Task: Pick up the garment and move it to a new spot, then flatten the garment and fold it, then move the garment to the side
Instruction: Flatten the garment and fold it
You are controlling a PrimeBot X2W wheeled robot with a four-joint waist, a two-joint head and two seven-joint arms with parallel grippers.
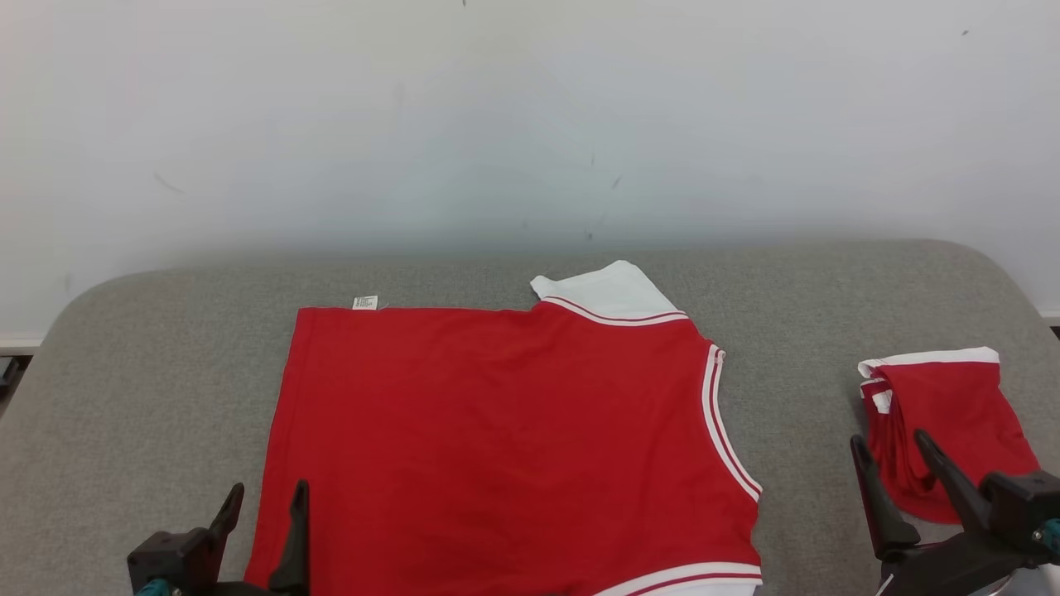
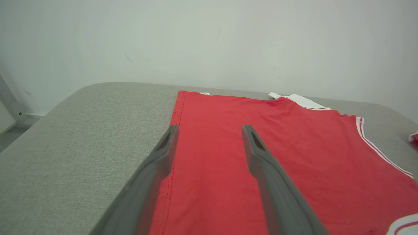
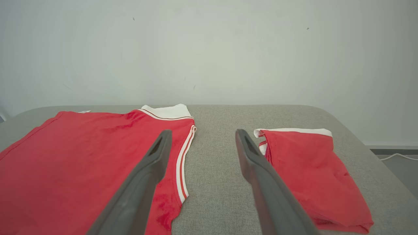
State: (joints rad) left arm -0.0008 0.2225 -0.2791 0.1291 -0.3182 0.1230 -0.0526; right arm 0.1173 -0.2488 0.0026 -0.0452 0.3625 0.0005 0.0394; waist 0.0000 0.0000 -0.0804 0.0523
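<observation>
The garment (image 1: 505,430) is a red shirt with white sleeves and trim, spread flat across the middle of the grey table (image 1: 149,372); a white sleeve pokes out at its far edge. My left gripper (image 1: 263,495) stands open at the lower left, over the shirt's left hem. In the left wrist view the garment (image 2: 277,147) lies under the open left gripper (image 2: 210,130). My right gripper (image 1: 890,443) is open at the lower right, empty, between the shirt and a folded piece. The right wrist view has the garment (image 3: 72,156) left of the right gripper (image 3: 202,134).
A second red garment (image 1: 944,422) with white trim lies folded near the table's right edge, also the folded garment (image 3: 310,173) in the right wrist view. A pale wall (image 1: 530,124) rises behind the table. Bare grey cloth lies left of the shirt.
</observation>
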